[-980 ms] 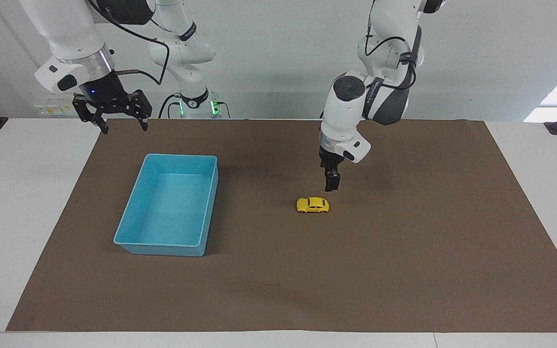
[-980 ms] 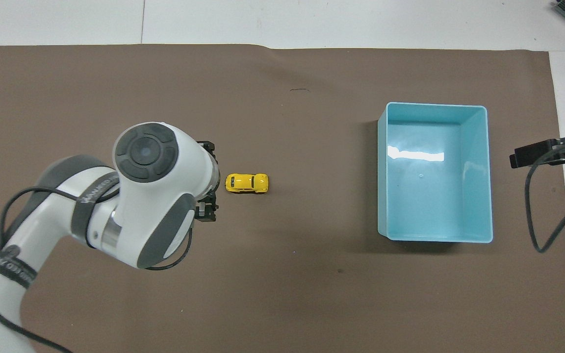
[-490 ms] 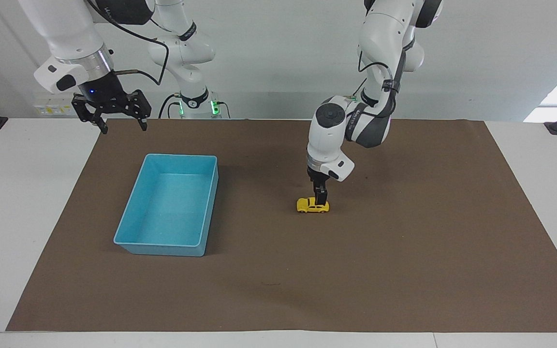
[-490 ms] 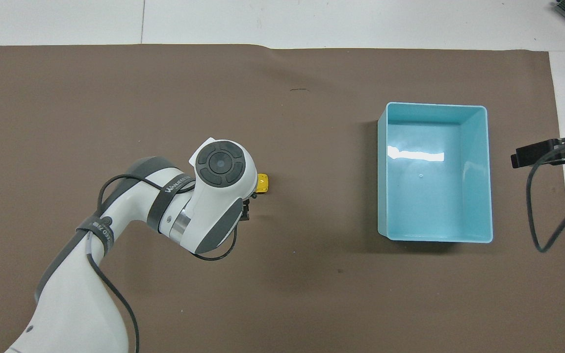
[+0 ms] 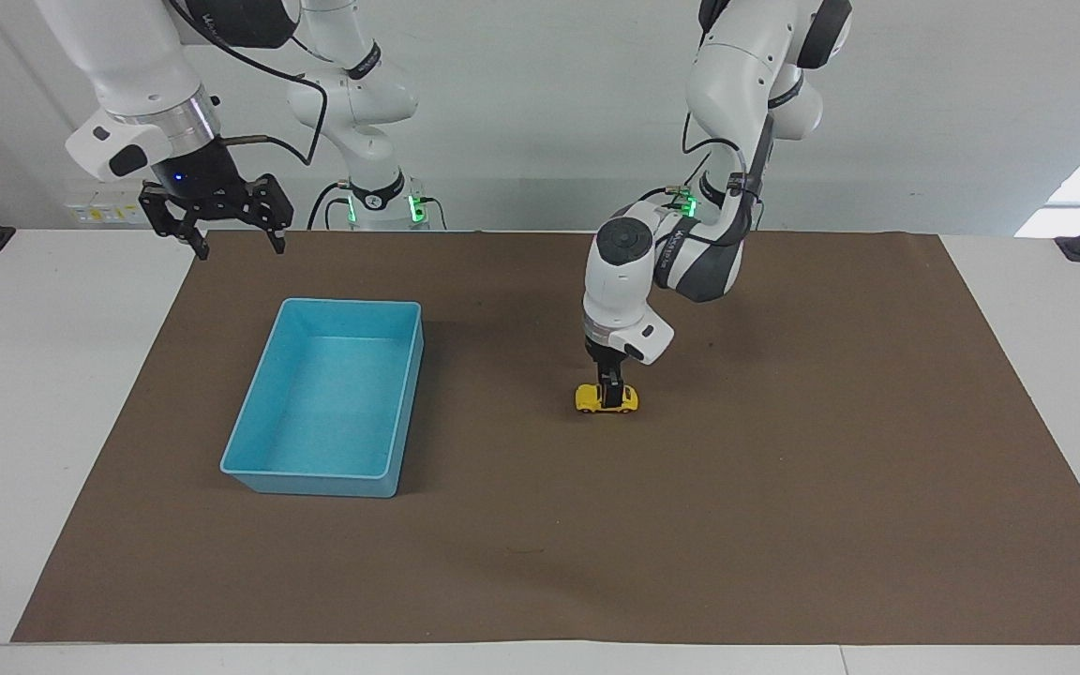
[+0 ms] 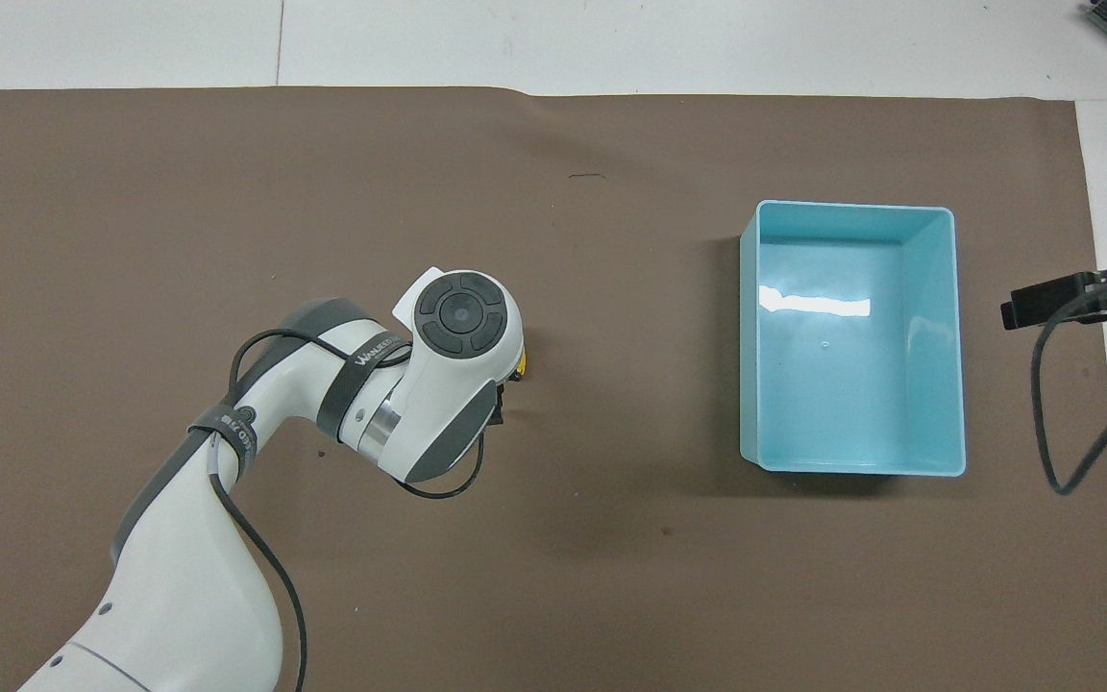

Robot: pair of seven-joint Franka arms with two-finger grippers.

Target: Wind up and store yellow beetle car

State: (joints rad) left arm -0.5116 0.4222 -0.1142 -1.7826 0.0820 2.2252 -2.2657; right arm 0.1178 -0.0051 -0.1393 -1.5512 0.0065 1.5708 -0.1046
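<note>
Your left gripper [image 5: 611, 394] has dropped onto the yellow beetle car [image 5: 589, 401], fingers spread, not yet gripping. Your right gripper [image 5: 217, 225] waits open near the bin [image 5: 406, 375].

Both Franka arms wear glossy white shells with dark grey bands at the joints. The left arm [image 5: 681, 262] shows a round dark grey cap with a ring pattern on its wrist joint [image 6: 462, 315], a grey strap printed with white lettering, and a thin black cable looping along its forearm. Small green lights glow on it. The right arm [image 5: 137, 66] ends in a polished silver ring above a black gripper body carrying a small blue light, with a black cable trailing off at 3 o'clock. Its base column [image 5: 367, 187] bears black bands and green lights.
</note>
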